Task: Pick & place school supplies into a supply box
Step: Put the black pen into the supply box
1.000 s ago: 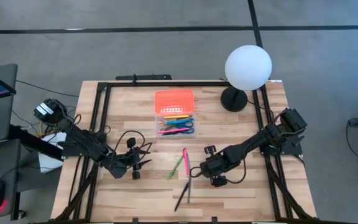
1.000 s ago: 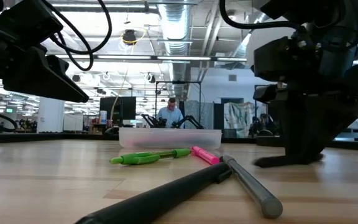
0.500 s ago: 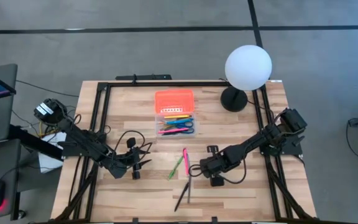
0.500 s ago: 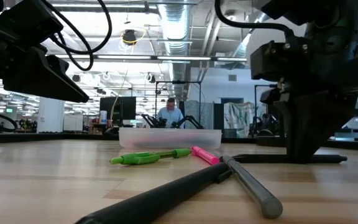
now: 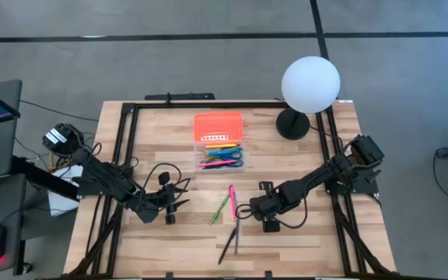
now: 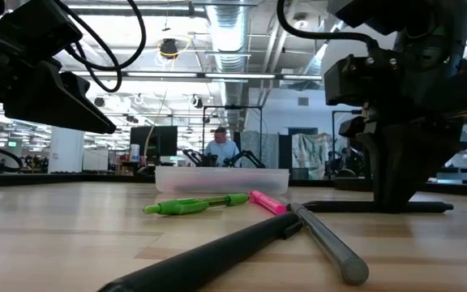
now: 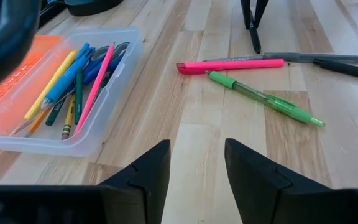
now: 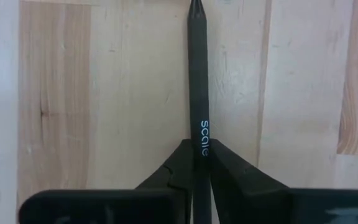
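The supply box [image 5: 218,155], a clear case with its orange lid [image 5: 218,124] open behind it, stands at the table's far middle with pens and blue-handled scissors inside. A green pen [image 5: 221,208], a pink pen [image 5: 232,201], a black marker [image 5: 225,247] and a grey pen [image 5: 236,237] lie loose on the wood. My right gripper [image 5: 263,206] stands just right of them, pointing down, shut on a thin black pen [image 8: 197,81]. My left gripper [image 7: 196,171] hovers open over bare wood left of the pens. My right gripper pinches the black pen between its two fingers, near the pen's middle, just behind the printed word on the barrel [image 8: 199,134]. The fingers [image 6: 392,191] come from above, pointing down, and lie across the pen. The pen lies level on the table [image 6: 331,207].
A white globe lamp [image 5: 310,84] on a black base stands at the far right corner. Black frame rails [image 5: 131,140] run along the table's sides, and cables trail by the left arm [image 5: 162,175]. A person [image 6: 221,150] sits in the room beyond the far edge.
My right gripper has rolled at the wrist while staying in place. The black pen between its fingers has swung round on the table and now lies square across the low view.
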Tool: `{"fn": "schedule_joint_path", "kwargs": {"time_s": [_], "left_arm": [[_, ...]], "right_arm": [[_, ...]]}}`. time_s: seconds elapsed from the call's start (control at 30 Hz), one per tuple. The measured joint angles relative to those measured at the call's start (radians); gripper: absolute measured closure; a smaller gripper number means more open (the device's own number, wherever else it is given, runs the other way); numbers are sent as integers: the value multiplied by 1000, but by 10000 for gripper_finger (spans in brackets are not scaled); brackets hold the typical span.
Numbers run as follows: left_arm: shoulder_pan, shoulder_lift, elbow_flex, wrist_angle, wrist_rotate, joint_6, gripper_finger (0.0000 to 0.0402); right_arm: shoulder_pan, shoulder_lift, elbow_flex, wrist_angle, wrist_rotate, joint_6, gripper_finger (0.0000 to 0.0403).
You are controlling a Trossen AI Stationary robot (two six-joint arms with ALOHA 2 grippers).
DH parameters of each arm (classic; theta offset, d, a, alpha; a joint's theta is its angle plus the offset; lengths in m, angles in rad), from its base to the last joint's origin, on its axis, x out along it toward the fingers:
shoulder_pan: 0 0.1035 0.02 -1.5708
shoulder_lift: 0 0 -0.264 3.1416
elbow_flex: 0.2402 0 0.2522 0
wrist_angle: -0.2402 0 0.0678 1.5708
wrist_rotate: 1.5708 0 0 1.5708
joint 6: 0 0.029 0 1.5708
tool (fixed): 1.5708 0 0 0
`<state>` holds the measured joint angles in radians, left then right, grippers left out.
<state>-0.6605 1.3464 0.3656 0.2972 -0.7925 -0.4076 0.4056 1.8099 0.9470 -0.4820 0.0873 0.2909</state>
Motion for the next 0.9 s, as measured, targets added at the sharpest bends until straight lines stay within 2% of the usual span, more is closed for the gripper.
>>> {"fn": "schedule_joint_path", "kwargs": {"time_s": [0.2, 0.37, 0.67, 0.9], "left_arm": [[0, 0, 0, 0, 0, 0, 253], [0, 0, 0, 0, 1, 0, 253], [0, 0, 0, -12, 11, 0, 253], [0, 0, 0, -15, 9, 1, 253]], "right_arm": [[-1, 1, 13, -12, -6, -33, 390], [0, 10, 77, -86, 14, -73, 391], [-22, 12, 220, -291, 151, -142, 392], [-136, 9, 326, -256, 360, -248, 387]]}}
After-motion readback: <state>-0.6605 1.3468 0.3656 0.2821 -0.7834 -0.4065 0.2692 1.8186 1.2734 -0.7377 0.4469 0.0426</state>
